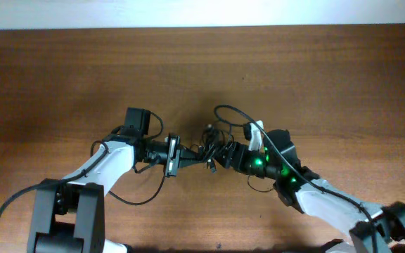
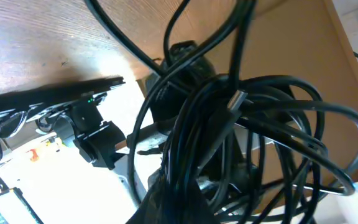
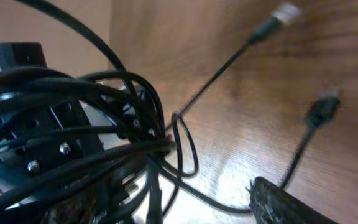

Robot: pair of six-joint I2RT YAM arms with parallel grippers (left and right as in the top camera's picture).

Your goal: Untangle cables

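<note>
Facing across the middle of the table (image 1: 62, 70), left gripper (image 1: 194, 152) and right gripper (image 1: 221, 156) flanked the bunched cables (image 1: 212, 138) from nine and three o'clock, probably to tug them apart; the tangle hid how far either stood open.

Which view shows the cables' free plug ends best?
Right wrist: two plugs show apart from the tangle, though blurred. Left wrist shows one silvery plug inside the tangle. Overhead: plugs can be made out in the bunch, but small.

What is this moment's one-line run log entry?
cables: one tangled bunch | left gripper: at bunch, grip unclear | right gripper: at bunch, grip unclear | untangling: not done
</note>
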